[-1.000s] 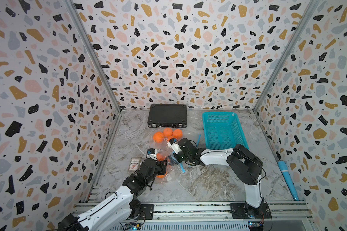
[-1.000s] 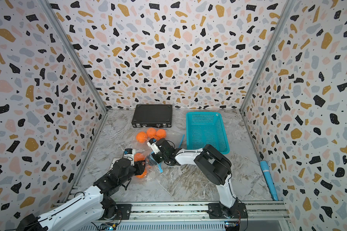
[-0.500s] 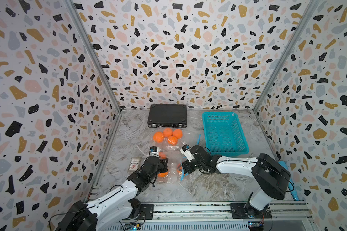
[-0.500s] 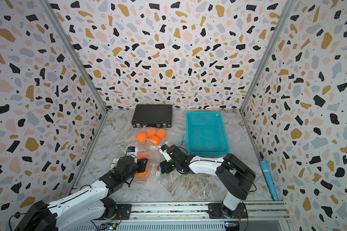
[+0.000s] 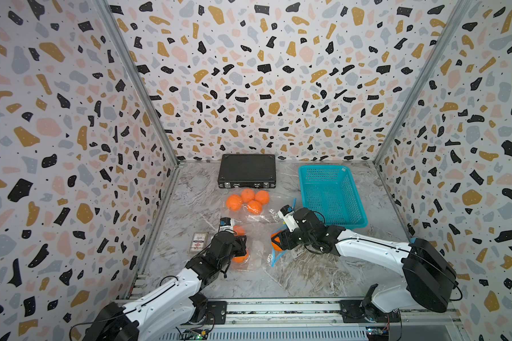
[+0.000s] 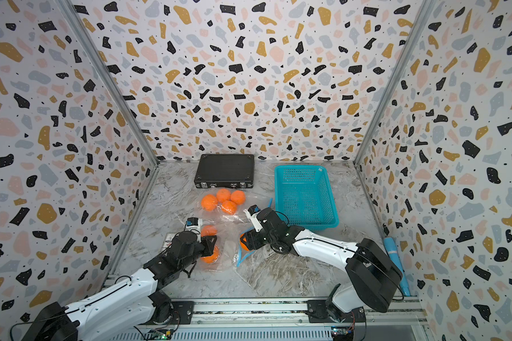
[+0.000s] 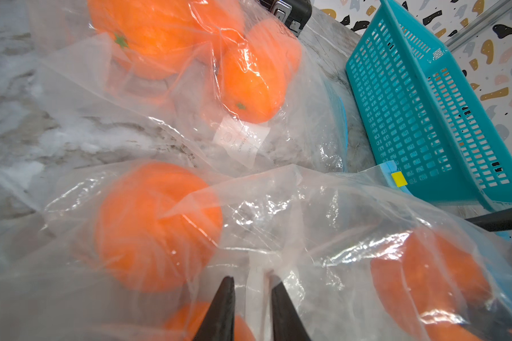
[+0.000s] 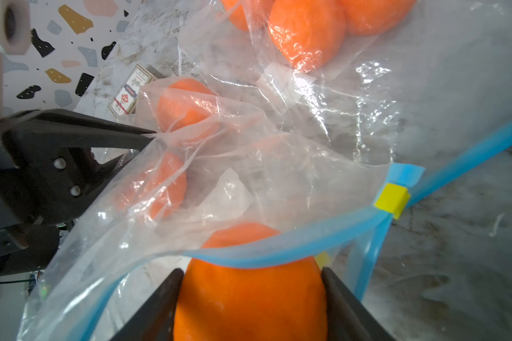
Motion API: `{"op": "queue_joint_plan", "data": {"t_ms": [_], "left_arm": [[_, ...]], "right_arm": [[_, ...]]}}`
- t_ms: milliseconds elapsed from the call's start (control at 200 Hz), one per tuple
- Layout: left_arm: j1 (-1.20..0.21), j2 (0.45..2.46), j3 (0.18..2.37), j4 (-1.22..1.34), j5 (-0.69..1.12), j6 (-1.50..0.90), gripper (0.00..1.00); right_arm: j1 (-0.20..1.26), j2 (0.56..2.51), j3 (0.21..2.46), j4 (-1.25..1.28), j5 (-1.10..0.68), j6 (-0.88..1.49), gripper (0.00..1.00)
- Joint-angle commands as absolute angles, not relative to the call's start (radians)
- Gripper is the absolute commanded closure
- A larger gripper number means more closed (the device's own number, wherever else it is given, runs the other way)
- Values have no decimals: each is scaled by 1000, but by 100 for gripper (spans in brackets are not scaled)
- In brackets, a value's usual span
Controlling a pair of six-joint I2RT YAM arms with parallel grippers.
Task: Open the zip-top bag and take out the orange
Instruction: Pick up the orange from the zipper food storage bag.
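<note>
The right gripper (image 8: 250, 274) squeezes the orange (image 8: 249, 304) right at the bag's (image 8: 249, 165) open mouth, while the left gripper (image 7: 251, 280) pinches the bag's other end.

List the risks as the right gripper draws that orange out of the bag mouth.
1. The blue zip strip lies across the orange held in the right gripper; it may snag and drag the zip-top bag along.
2. The left gripper pinches only thin film, which might slip free.
3. The loose oranges inside could roll out of the open mouth.
</note>
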State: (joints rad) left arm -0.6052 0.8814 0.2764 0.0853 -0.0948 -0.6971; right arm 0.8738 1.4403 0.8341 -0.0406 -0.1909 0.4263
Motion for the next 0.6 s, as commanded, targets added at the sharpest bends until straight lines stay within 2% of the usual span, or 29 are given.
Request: {"op": "queue_joint_plan", "data": {"t_ms": [0,360,466,516,596], "left_arm": [[-603,867,262,68,-90,-706,77],[-606,811,311,22,-61,-704,70],[-609,795,328,12,-53,-700,53],[-613,777,346,-5,-52,-699,41],[-621,746,380,-40,-52,-693,29]], "right_arm": [[868,1401,885,-139,-139,399,55],[823,1164,918,-363,-15,392,56],[798,1146,978,-466,17,388,57],[772,1147,1017,-521,41,388,57],[711,1160,1076,-595,9,394,57]]}}
